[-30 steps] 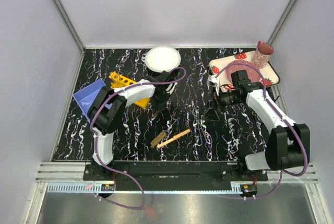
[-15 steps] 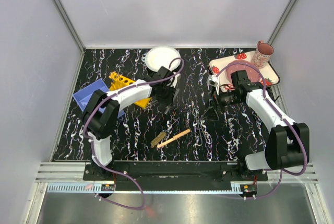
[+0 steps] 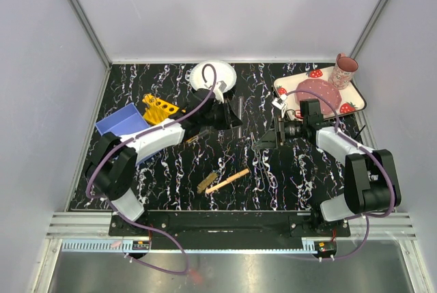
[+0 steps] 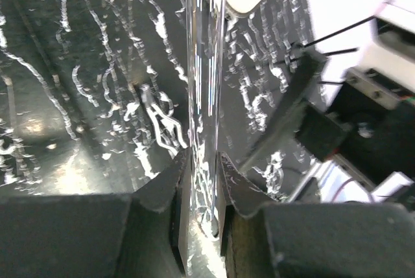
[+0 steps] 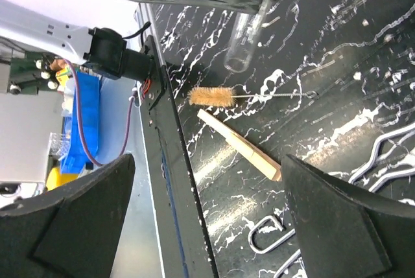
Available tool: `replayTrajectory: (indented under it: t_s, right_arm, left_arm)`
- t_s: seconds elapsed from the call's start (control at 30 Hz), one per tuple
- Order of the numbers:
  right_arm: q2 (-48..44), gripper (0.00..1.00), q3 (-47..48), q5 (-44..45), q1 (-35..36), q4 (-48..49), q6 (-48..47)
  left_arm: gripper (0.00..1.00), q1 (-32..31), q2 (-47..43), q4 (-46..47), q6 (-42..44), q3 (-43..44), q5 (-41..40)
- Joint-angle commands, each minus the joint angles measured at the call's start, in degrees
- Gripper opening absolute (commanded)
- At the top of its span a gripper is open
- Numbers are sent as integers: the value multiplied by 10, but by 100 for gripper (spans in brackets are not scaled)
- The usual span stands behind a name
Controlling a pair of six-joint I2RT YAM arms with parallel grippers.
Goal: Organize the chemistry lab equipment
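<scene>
My left gripper [image 4: 202, 177] is pinching a clear test tube [image 4: 205, 77] above mid-table. Right gripper [image 5: 207, 181] gapes wide, empty. Brush [image 3: 207, 182], wooden stick [image 3: 229, 181] and wire rods [image 5: 389, 150] lie loose, well apart from the yellow rack [image 3: 162, 108]. Most sorting remains, I'd say.

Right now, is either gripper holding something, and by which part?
The left gripper pinches a slender clear tube near one end; the right gripper holds nothing.

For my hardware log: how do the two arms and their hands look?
The left arm and right arm have white shells, black joints and black bases. A purple cable loops along each. The left hand and right hand have matte black, wedge-shaped fingers.
</scene>
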Motion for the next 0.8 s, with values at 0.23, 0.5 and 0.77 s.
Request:
replayTrajectory:
  t_s: [0.23,0.5,0.77]
  right_arm:
    - [-8,100,-55,59,-1,283,278]
    - [27,87,-43,48,3,284,296]
    - [39,49,-33,43,3,285,306]
  left_arm:
    - [7,-43,-24,240,-200,-60,-60]
    - [7,-65,-3,247,-218,-47,-78]
    - [7,-77,6,237,-219,-40,-92]
